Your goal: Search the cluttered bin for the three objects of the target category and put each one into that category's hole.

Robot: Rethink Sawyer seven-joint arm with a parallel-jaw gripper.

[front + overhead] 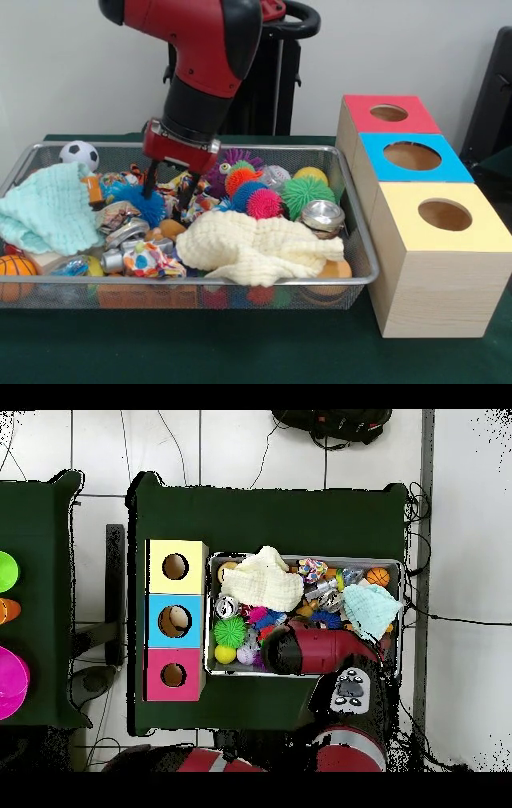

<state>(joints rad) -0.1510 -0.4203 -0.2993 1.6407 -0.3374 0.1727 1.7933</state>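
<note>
The arm (pixel 200 56) is cut off by the front view's top edge. Overhead, the tool is hidden beneath it. Toys under the cream cloth (pixel 256 246) (and the mint cloth (pixel 48 206)) are concealed.

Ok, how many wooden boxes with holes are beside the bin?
3, in a row: the red-topped box farthest from the camera, the blue-topped box in the middle, the yellow-topped box nearest. None looks hidden.

Silver mesh bin (pixel 356 240); pale yellow cloth (pixel 256 248); mint cloth (pixel 48 208); red, blue, yellow box tops (pixel 412 156).
</note>
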